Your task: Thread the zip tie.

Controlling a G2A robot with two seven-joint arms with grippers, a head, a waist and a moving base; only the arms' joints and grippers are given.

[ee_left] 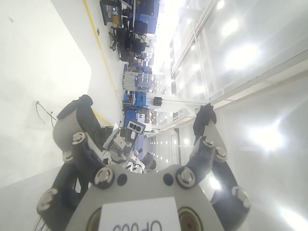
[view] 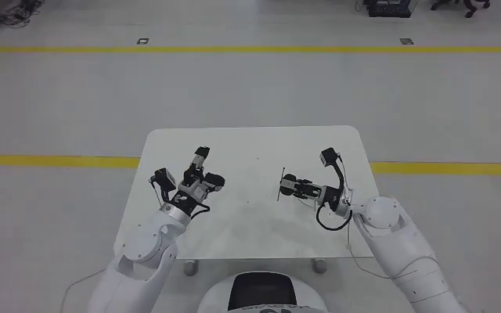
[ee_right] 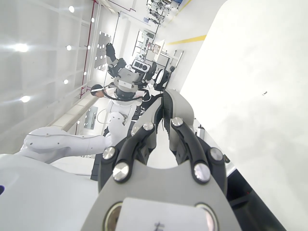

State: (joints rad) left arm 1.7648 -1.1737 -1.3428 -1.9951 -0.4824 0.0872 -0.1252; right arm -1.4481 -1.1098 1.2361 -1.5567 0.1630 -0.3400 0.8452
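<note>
Evidently the right gripper is clamped on the zip tie, gripping it near mid-length so both ends stick out free above the surface. The left gripper hangs well apart with its fingers spread, probably ready to take an end. Which end carries the head is too small to tell.

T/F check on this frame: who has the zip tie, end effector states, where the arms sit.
1. The right end effector is shut on the zip tie. True.
2. The left end effector also grips the tie. False: it is open, holds nothing and is apart from the tie.
3. The zip tie lies loose on the table. False: it is pinched in the right end effector.
4. Both end effectors are over the white table. True.
</note>
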